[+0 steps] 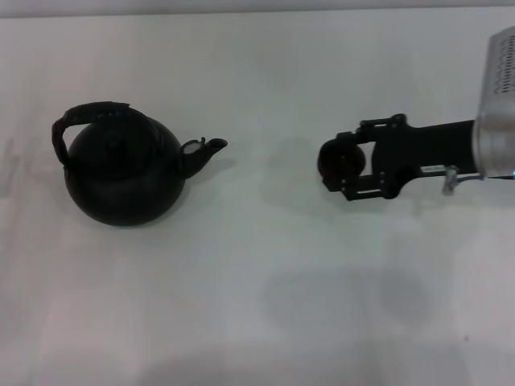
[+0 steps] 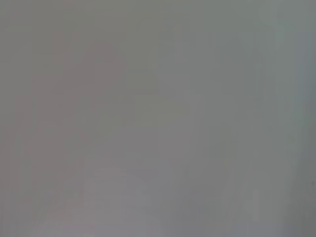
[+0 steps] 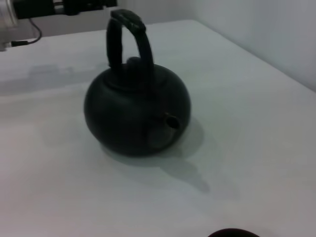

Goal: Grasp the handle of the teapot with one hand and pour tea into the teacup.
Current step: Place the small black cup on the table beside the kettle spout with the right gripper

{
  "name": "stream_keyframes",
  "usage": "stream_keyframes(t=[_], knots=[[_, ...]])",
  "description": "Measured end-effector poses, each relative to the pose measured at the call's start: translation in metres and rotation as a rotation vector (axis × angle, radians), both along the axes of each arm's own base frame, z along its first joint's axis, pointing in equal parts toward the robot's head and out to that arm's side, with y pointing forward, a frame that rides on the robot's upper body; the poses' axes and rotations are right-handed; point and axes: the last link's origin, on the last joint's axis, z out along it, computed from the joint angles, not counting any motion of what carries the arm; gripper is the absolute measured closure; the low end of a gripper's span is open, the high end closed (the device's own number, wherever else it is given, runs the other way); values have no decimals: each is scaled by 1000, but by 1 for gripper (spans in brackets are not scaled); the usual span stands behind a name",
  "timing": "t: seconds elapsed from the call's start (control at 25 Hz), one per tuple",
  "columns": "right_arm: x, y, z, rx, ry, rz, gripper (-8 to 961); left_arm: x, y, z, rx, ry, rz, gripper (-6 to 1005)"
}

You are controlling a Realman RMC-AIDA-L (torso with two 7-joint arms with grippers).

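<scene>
The black teapot (image 1: 125, 173) stands on the white table at the left, its spout (image 1: 205, 149) pointing right. Its dark arched handle (image 1: 88, 112) stands over the lid. My right gripper (image 1: 334, 165) reaches in from the right, shut on the small black teacup (image 1: 338, 158), well to the right of the spout. In the right wrist view the teapot (image 3: 136, 111) and handle (image 3: 129, 29) show, with the teacup's rim (image 3: 232, 233) at the frame's edge. My left gripper (image 3: 106, 5) shows there beyond the teapot, apart from the handle. It is out of the head view.
The white table (image 1: 257, 305) stretches around both objects. Its far edge meets a pale wall (image 3: 276, 34) behind the teapot. The left wrist view shows only a plain grey surface (image 2: 158, 118).
</scene>
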Motion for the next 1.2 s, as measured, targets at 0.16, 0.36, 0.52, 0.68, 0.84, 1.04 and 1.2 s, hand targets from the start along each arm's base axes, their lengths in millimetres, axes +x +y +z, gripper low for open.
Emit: stream_keyframes(t=[0.16, 0.36, 0.52, 0.68, 0.84, 1.04, 1.2], knots=[[-14, 5, -13, -3, -15, 38, 214, 1, 1, -1, -5, 0, -6, 288], [-27, 12, -32, 15, -45, 74, 214, 3, 4, -2, -9, 0, -12, 288], [-36, 15, -47, 23, -73, 109, 213, 4, 5, -2, -10, 0, -15, 288], [-38, 16, -58, 29, -109, 130, 212, 4, 5, -2, -10, 0, -15, 288], [-35, 15, -62, 30, -125, 123, 211, 3, 4, -2, -11, 0, -13, 288], [-27, 15, -63, 38, -137, 100, 210, 3, 4, -2, -11, 0, -13, 288], [-22, 15, -63, 42, -146, 85, 210, 4, 6, -2, -11, 0, -16, 288]])
